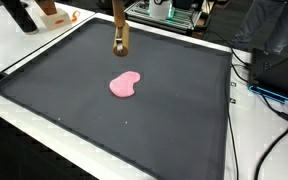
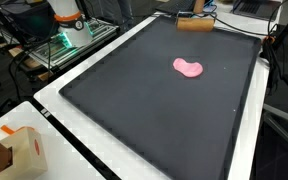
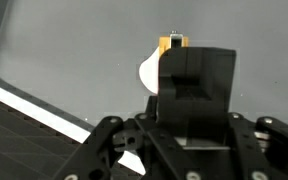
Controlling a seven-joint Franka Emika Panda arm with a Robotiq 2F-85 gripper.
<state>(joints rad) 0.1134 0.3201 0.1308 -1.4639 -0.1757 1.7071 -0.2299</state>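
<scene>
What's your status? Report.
Gripper in wrist view only, holding something. Pink piece lies free, middle of black mat. Brown roller held above mat.

This looks like a robotics lab or research workshop. A white counter (image 1: 34,140) carries a large black mat (image 1: 84,110) as a bare work surface, with nothing household about it. Loose cables (image 1: 256,85) trail off its edge, an open rack of electronics (image 2: 72,40) glows green just beside it, and a cardboard box (image 2: 19,150) sits on one corner
</scene>
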